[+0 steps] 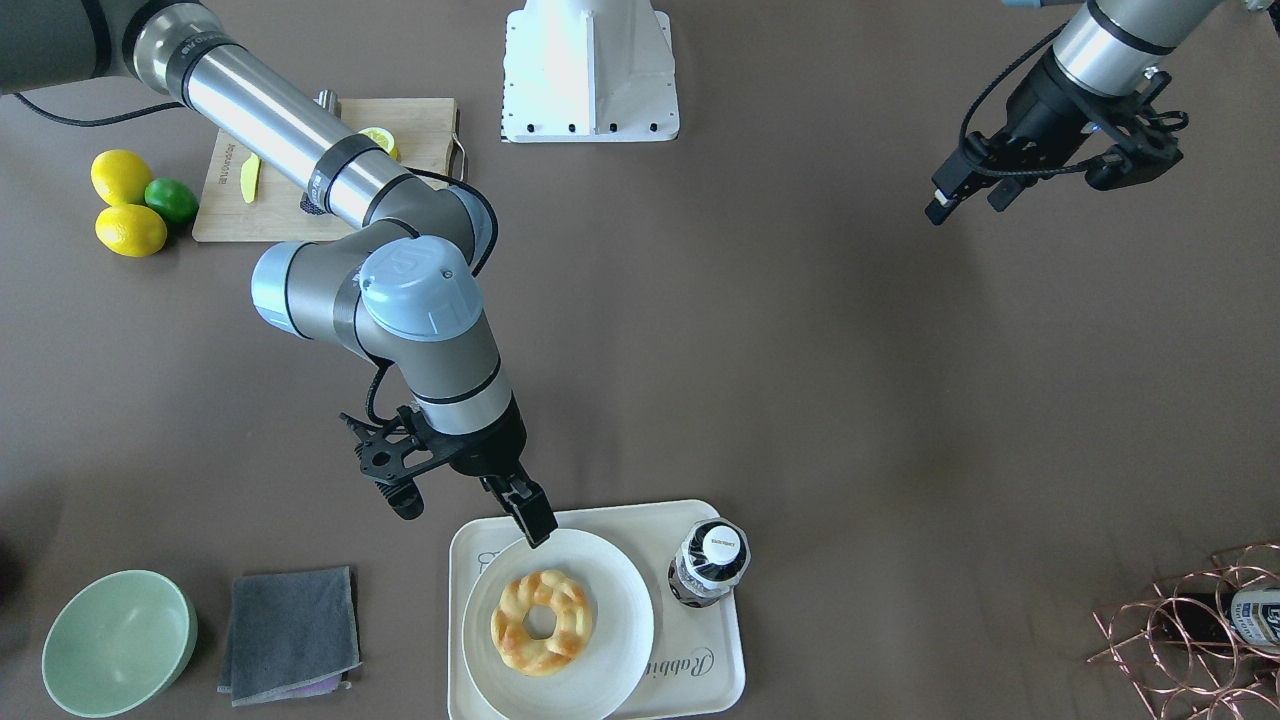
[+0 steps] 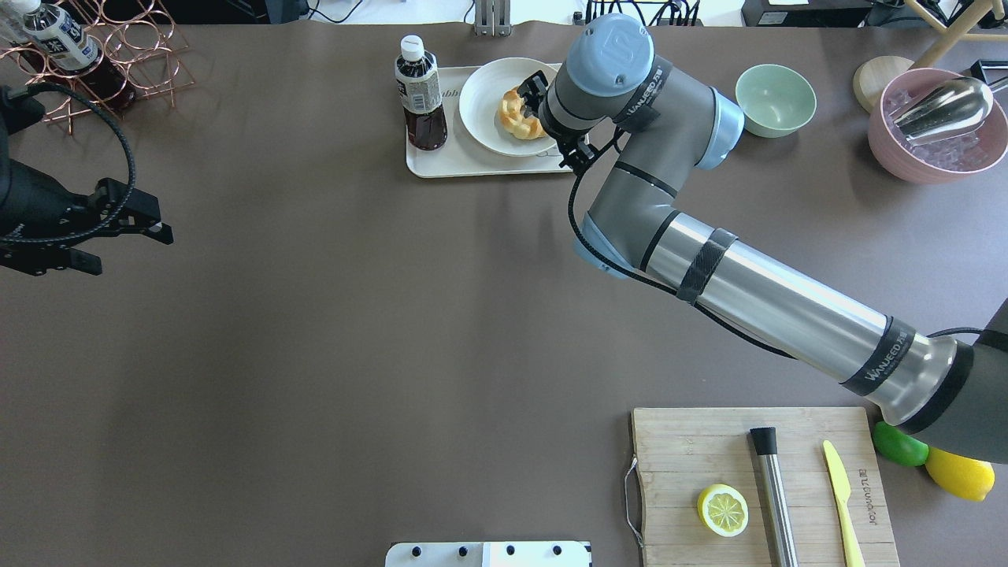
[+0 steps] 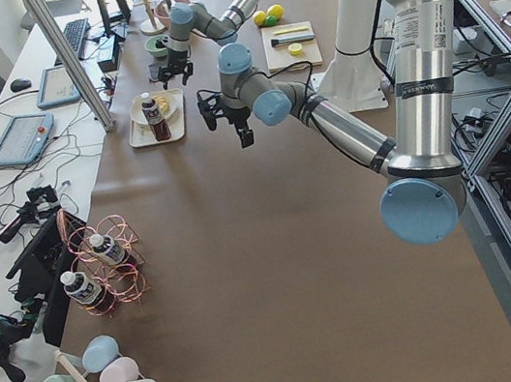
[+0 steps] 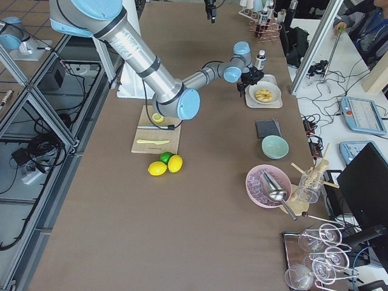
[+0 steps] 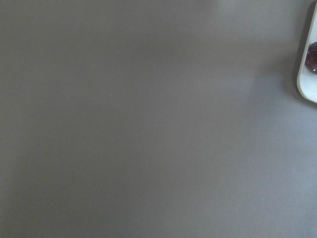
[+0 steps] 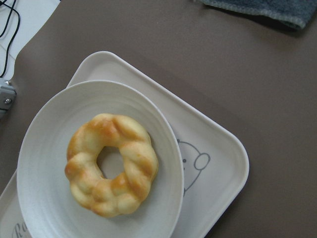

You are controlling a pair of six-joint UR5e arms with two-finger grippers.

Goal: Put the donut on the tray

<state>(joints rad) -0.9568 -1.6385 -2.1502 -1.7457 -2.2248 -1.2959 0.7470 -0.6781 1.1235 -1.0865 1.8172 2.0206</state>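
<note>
We see the twisted, golden-brown donut [image 1: 570,600] lying on a smooth round plate [image 1: 622,600] on the cream, rounded tray [image 1: 705,685]. The right gripper [image 1: 538,528] hangs over the tray's edge, and its fingers are wide apart. Well off the tray, the left gripper [image 1: 965,200] has its fingers apart.

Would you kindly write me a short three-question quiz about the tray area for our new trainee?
1. True or false: the donut lies directly on the tray, with nothing between them.
2. Short answer: what stands upright on the tray beside the plate?
3. Fill in: the gripper nearest the plate is the robot's ____ one.

Key:
1. False. The donut lies on the round white plate, and the plate rests on the tray.
2. The bottle.
3. Right. The right gripper is at the plate's rim, and the other is far off.
</note>
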